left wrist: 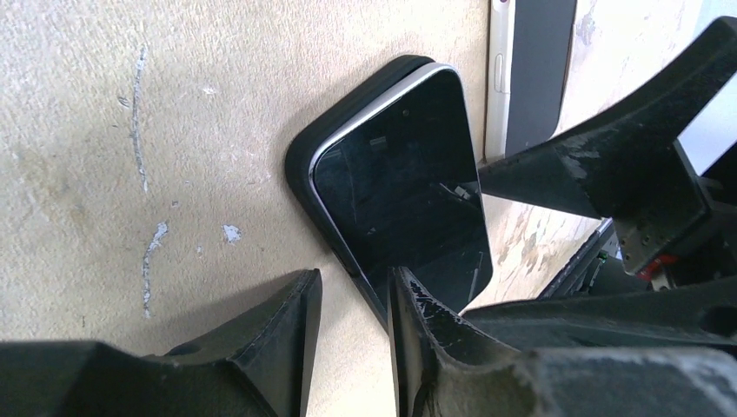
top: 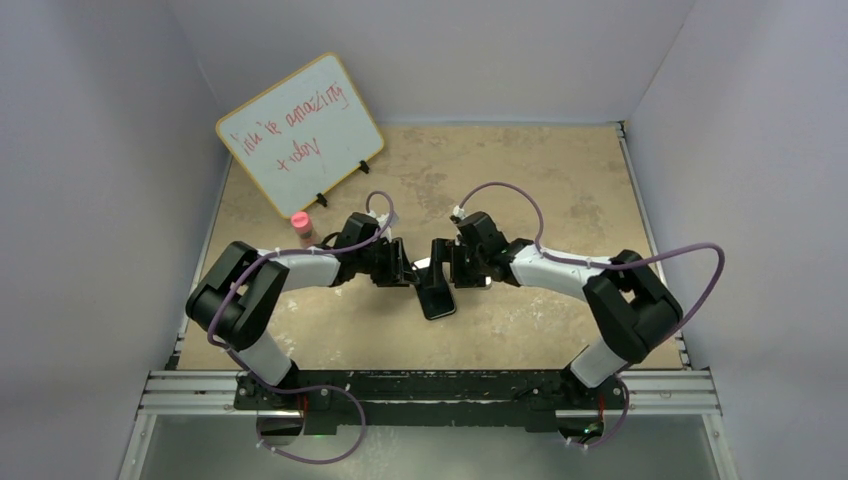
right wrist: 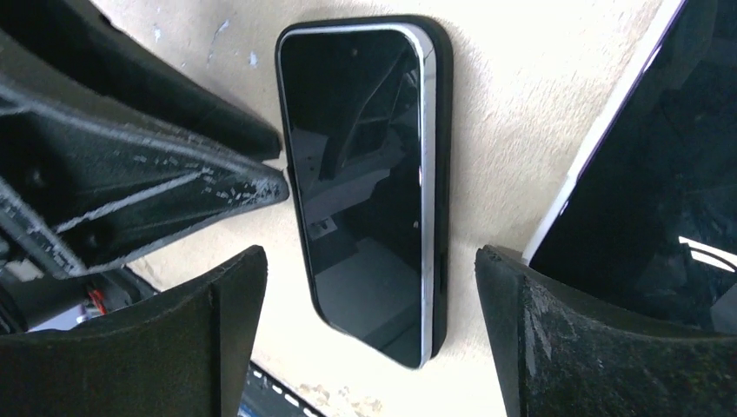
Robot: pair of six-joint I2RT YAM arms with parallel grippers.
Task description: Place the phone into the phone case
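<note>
Fingers of the right gripper stand spread, empty, astride the phone lying in the phone case, while the left gripper, also parted, touches its edge, probably pressing it home.

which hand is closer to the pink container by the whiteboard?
Left. The left hand is right of the pink container, at the phone; the right hand is farther right, across the phone.

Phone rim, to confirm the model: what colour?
The phone has a silvery rim, clearest in the right wrist view.
</note>
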